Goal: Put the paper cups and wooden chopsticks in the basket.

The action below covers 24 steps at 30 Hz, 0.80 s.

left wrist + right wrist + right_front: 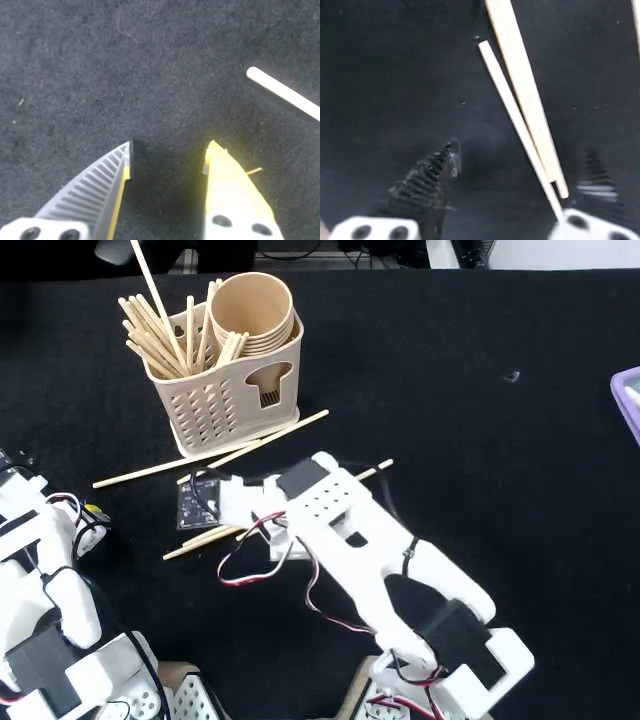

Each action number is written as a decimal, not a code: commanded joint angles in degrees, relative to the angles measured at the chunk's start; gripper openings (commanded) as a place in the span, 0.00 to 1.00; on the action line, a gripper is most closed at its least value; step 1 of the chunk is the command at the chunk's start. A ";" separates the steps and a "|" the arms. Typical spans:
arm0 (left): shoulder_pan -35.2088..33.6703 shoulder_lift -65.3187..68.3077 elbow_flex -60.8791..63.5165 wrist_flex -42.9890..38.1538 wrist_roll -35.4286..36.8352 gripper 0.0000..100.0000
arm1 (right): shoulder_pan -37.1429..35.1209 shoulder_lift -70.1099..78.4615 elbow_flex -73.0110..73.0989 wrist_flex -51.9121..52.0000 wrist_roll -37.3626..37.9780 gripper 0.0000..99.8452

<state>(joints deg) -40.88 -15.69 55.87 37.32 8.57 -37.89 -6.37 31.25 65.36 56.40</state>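
Note:
A beige slotted basket [222, 400] stands at the table's back left, holding several wooden chopsticks [160, 335] and a stack of paper cups [252, 308]. Loose chopsticks [190, 461] lie on the black cloth in front of it. Two more chopsticks [200, 538] lie beside the right arm's head. My right gripper [520, 167] is open just above the cloth, with these two chopsticks [520, 100] running between its fingers. My left gripper [170, 147] is open low over bare cloth, with one chopstick end [280, 92] a little beyond it. In the high view the left gripper [88, 525] sits at the left edge.
A purple object [628, 395] pokes in at the table's right edge. The right arm [380, 560] stretches diagonally across the table's middle, with loose wires [250, 570] beside it. Another chopstick tip [385, 466] sticks out behind that arm.

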 commanded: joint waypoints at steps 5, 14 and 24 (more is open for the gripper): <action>-0.48 0.09 -1.71 -0.53 -0.53 0.24 | -1.14 4.62 -0.57 -7.65 1.85 0.41; -0.48 0.09 -1.71 -0.53 -0.53 0.24 | 0.53 19.21 -13.32 -3.08 -1.67 0.19; -0.48 0.09 -1.80 -0.53 -0.53 0.24 | 1.41 19.21 -19.12 4.75 -4.48 0.01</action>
<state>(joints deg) -40.88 -15.69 55.87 37.32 8.57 -37.27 13.32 15.52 67.91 52.79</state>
